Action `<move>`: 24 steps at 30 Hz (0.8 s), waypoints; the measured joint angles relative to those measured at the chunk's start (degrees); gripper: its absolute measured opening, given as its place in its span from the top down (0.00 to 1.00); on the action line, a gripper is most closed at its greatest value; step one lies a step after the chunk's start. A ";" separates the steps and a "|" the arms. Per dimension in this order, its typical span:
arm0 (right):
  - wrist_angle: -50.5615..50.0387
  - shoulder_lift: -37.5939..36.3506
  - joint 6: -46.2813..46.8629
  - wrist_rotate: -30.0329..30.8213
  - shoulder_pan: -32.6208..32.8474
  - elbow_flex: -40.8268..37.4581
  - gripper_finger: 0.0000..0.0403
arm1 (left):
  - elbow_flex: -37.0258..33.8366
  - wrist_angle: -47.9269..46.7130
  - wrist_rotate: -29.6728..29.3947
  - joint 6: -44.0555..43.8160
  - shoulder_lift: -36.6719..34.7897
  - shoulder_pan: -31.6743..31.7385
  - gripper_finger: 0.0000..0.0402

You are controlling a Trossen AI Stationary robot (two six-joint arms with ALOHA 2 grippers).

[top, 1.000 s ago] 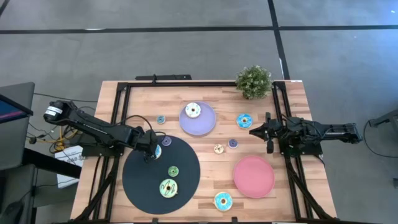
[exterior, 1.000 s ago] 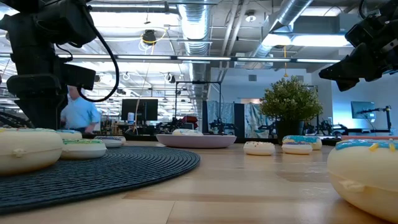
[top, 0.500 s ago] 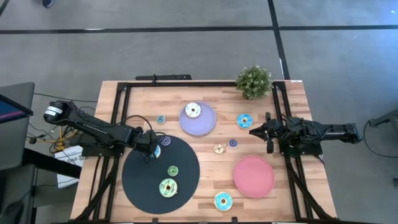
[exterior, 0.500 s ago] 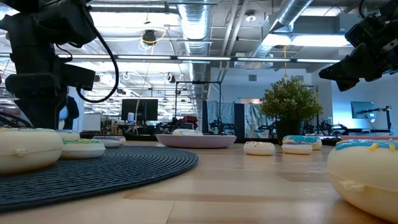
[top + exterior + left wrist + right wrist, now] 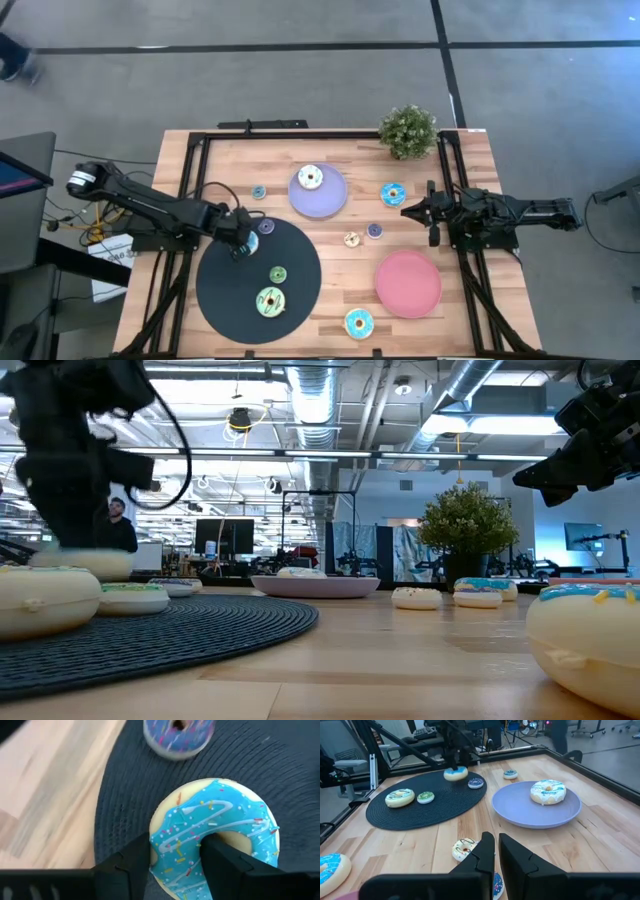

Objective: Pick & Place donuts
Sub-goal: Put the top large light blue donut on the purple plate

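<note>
My left gripper (image 5: 240, 243) (image 5: 177, 852) is over the far left part of the round black mat (image 5: 300, 260), shut on a blue-iced donut (image 5: 215, 820) (image 5: 80, 560) with sprinkles. A small purple donut (image 5: 266, 228) (image 5: 178, 735) lies on the mat just beyond it. Two green donuts (image 5: 278, 273) (image 5: 270, 301) lie flat on the mat nearer the near edge. A white donut (image 5: 310, 177) sits on the lavender plate (image 5: 330, 200). My right gripper (image 5: 405, 211) (image 5: 496, 842) hovers shut at the table's right side, holding nothing. My left gripper holds the blue donut by one side of its ring (image 5: 175, 845), coming from above. One finger (image 5: 220, 852) stands in the hole and the other finger (image 5: 132, 862) is against the outer rim. The donut stays level; in the low view it seems just above the mat.
Loose donuts lie on the wood: blue ones (image 5: 392, 193) (image 5: 358, 322), a small cream one (image 5: 351, 239), a small purple one (image 5: 374, 230) and a small one (image 5: 258, 192) by the lavender plate. A pink plate (image 5: 408, 283) lies near right; a potted plant (image 5: 408, 130) stands at the far edge.
My left gripper has risen a little with the blue donut, which now shows higher above the mat in the low view. A person walks in the room behind the table.
</note>
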 joint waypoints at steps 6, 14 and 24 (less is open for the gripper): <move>0.04 -0.01 0.00 -0.01 0.01 -0.01 0.96 | 5.53 -2.46 -4.27 2.79 -3.13 0.06 0.61; 0.04 0.00 0.00 -0.02 0.02 -0.02 0.96 | 8.58 20.81 -15.17 19.93 -2.72 1.24 0.62; 0.04 0.00 0.00 0.00 0.00 -0.01 0.96 | 16.29 45.61 -12.00 40.40 15.01 9.88 0.61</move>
